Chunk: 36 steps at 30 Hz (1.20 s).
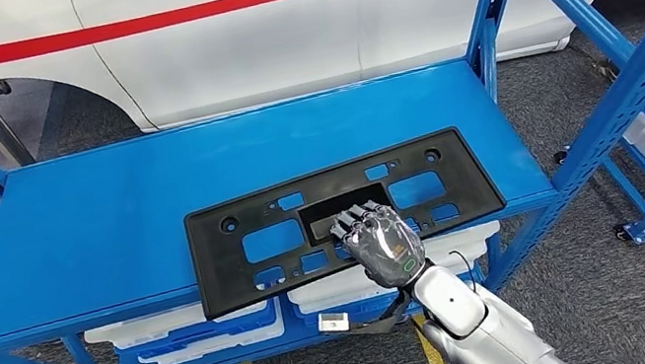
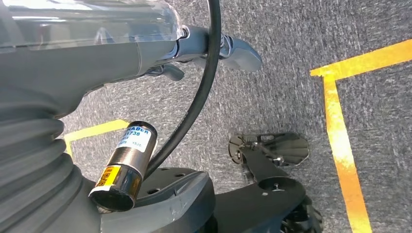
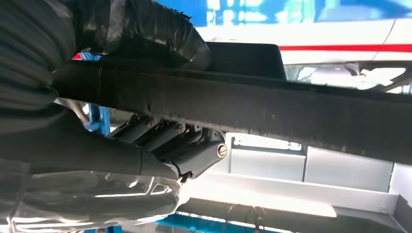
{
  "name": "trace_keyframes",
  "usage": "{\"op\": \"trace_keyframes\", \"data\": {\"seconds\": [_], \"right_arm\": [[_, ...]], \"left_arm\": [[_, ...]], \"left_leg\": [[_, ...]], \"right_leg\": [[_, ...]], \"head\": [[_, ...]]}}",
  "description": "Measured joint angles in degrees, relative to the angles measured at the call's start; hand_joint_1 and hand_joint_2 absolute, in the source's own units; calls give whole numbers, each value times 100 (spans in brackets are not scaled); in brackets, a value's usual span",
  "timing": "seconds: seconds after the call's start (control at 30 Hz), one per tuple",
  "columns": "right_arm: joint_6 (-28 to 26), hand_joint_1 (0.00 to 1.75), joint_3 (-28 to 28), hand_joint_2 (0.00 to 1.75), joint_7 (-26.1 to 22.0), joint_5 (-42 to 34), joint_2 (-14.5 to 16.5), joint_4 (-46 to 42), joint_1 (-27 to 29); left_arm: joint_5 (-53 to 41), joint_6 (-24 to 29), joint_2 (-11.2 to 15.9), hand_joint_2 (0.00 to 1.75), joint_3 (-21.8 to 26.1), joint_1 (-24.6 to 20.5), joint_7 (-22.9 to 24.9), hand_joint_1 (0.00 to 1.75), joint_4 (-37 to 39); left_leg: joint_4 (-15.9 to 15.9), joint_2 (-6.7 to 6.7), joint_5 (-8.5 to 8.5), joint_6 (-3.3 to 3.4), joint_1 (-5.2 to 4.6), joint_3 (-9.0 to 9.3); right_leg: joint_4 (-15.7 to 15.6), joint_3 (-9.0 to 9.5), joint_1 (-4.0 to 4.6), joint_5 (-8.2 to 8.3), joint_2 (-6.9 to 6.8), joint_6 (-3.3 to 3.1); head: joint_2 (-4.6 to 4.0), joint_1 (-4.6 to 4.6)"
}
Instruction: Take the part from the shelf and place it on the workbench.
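The part (image 1: 344, 214), a flat, matte black plastic plate shaped as a long rectangle and pierced with rectangular cut-outs and small round holes, was held in the air above the smooth blue metal top of the shelf (image 1: 105, 220), its near edge overhanging the shelf's front toward 6 o'clock. The right hand (image 1: 377, 240), grey and metallic on a silver arm, was clamped on that near edge at about 5 o'clock of the part's centre; in the right wrist view the thick thumb (image 3: 160, 36) pressed one face of the part (image 3: 291, 111) and the dark fingers (image 3: 180, 141) curled against the other. On the lower tier sat white plastic bins (image 1: 194, 330) with blue contents, largely hidden beneath the shelf top. The left hand (image 2: 214, 53) hung over grey speckled carpet (image 2: 291, 87) marked with yellow tape (image 2: 342, 145); whether its fingers were apart or together I could not tell.
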Motion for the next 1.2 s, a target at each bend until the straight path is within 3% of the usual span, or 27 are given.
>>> {"op": "trace_keyframes", "data": {"seconds": [0.07,0.1,0.13,0.23,0.3,0.4,0.43,0.47,0.5,0.57,0.63,0.67,0.77,0.8,0.83,0.9,0.93,0.97,1.0,1.07,1.13,1.2], "right_arm": [[0,173,-3,175,-58,-89,-11,2,7],[-1,173,-5,175,-84,-127,-12,2,10],[-1,173,-8,175,-104,-154,-14,4,17],[-4,173,-15,175,-131,-182,-17,7,43],[-4,173,-16,175,-136,-188,-16,6,45],[-4,173,-19,175,-155,-193,-16,4,43],[-4,173,-20,175,-170,-193,-16,4,46],[-4,173,-21,175,-193,-193,-16,3,48],[-4,173,-22,175,-210,-190,-16,2,48],[-4,173,-27,175,-231,-183,-16,-14,47],[-5,173,-38,175,-226,-178,-19,-44,41],[-6,173,-46,175,-217,-176,-20,-63,40],[-7,173,-108,175,-198,-168,-27,-161,63],[-7,173,-148,175,-206,-167,-31,-198,71],[-7,173,-191,175,-218,-169,-38,-229,77],[-7,173,-256,175,-244,-167,-47,-273,88],[-7,173,-275,175,-252,-163,-51,-289,101],[-7,173,-289,175,-263,-159,-54,-305,119],[-7,173,-298,175,-277,-157,-57,-327,138],[-7,173,-321,175,-303,-156,-67,-394,167],[-8,173,-342,175,-314,-156,-74,-474,173],[-9,173,-356,175,-314,-153,-81,-526,173]], "left_arm": [[-35,33,6,175,-9,-3,19,0,-1],[-59,54,6,175,-15,-7,29,0,-1],[-82,74,8,175,-21,-9,38,0,-1],[-110,107,4,175,-29,-7,60,0,1],[-117,111,4,175,-30,-4,65,0,2],[-142,130,3,175,-31,-18,67,0,2],[-151,144,4,175,-31,-23,70,0,2],[-160,158,7,175,-32,-26,73,0,2],[-164,168,10,175,-32,-28,76,0,2],[-178,178,20,175,-32,-48,77,0,2],[-217,169,41,175,-32,-85,72,0,2],[-250,162,49,175,-35,-100,69,0,2],[-369,155,53,175,-73,-127,67,0,2],[-392,163,55,175,-88,-133,68,0,2],[-407,175,56,175,-99,-133,71,0,1],[-422,203,57,175,-115,-132,83,0,1],[-432,215,57,175,-121,-130,91,0,1],[-441,223,58,175,-125,-127,103,0,2],[-450,228,58,175,-126,-120,116,0,2],[-459,239,58,175,-126,-102,142,0,2],[-462,249,58,175,-126,-89,162,0,2],[-464,255,58,175,-126,-78,174,0,2]], "left_leg": [[177,-5,-100,-140,67,-85],[278,-10,-153,-215,76,-144],[374,-19,-196,-277,72,-193],[510,-41,-216,-374,72,-289],[698,-33,-389,-387,95,-390],[1632,-25,-1011,-351,63,-731],[1918,-26,-1141,-327,39,-817],[2039,-26,-1163,-285,9,-821],[1967,-28,-1088,-228,-27,-734],[1285,-34,-799,-46,-129,-311],[649,-38,-617,81,-212,39],[506,-39,-585,107,-241,91],[319,-22,-374,94,-243,59],[239,-6,-286,97,-225,46],[172,12,-195,103,-206,17],[158,26,-72,123,-209,-107],[177,30,-27,128,-212,-187],[207,33,10,123,-215,-268],[243,35,41,117,-216,-348],[333,36,83,99,-218,-488],[405,37,122,61,-226,-586],[414,36,188,4,-221,-626]], "right_leg": [[-560,297,-67,257,-19,117],[-717,380,-71,323,-6,123],[-782,403,-75,306,12,98],[-676,277,-54,252,56,-94],[-672,218,-32,290,48,-195],[-688,140,40,366,16,-315],[-689,108,75,392,9,-343],[-689,73,115,423,7,-367],[-689,39,152,455,9,-384],[-703,-15,209,529,17,-400],[-751,-39,226,619,11,-372],[-786,-41,214,671,4,-343],[-909,-44,203,790,1,-233],[-875,-67,210,696,5,-204],[-733,-115,214,498,7,-179],[-116,-261,204,-56,5,-147],[226,-320,201,-228,5,-133],[462,-324,201,-264,3,-124],[511,-239,201,-172,1,-121],[2,211,207,103,-1,-153],[-737,705,241,108,-3,-217],[-1039,868,281,46,-4,-269]], "head": [[0,7],[0,9],[0,13],[0,10],[0,9],[0,7],[0,7],[0,7],[0,7],[0,7],[0,10],[0,10],[0,12],[0,14],[0,15],[0,16],[0,16],[0,16],[0,16],[0,15],[0,13],[0,14]]}}
